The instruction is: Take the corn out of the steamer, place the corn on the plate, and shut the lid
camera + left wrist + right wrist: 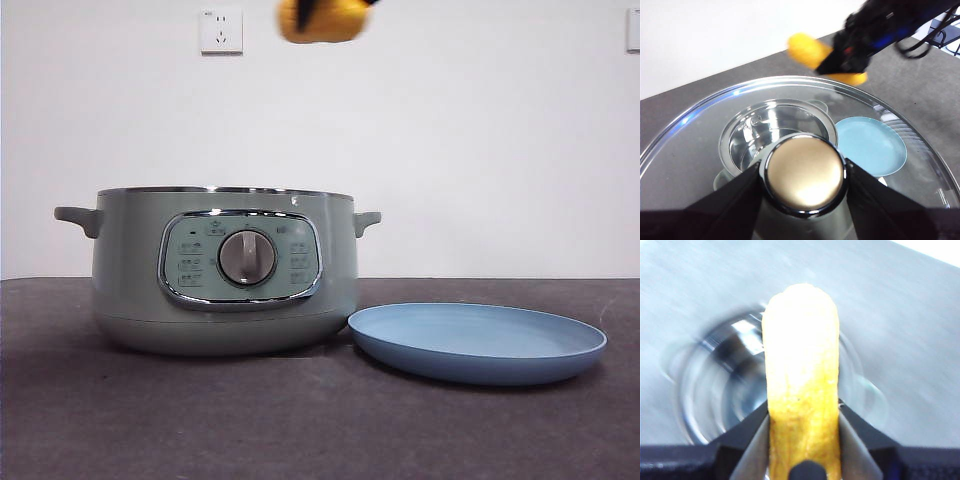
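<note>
The yellow-orange corn (pixel 322 20) hangs high above the steamer (pixel 225 280), at the front view's top edge. My right gripper (pixel 804 415) is shut on the corn (pixel 801 360), with the steamer's open mouth (pixel 725 375) blurred below. The steamer stands open on the table with the light-blue plate (pixel 478 340) beside it on the right. My left gripper (pixel 804 172) is shut on the knob of the glass lid (pixel 700 145), held up in the air. Through the glass I see the steamer (pixel 775 125) and the plate (pixel 870 145). The right gripper (pixel 850 45) and corn (pixel 807 50) show beyond the lid.
A dark tabletop (pixel 300 420) carries the steamer and plate, with a white wall behind. A wall socket (pixel 221 30) sits high on the wall. Cables (pixel 940 30) trail past the table's far corner.
</note>
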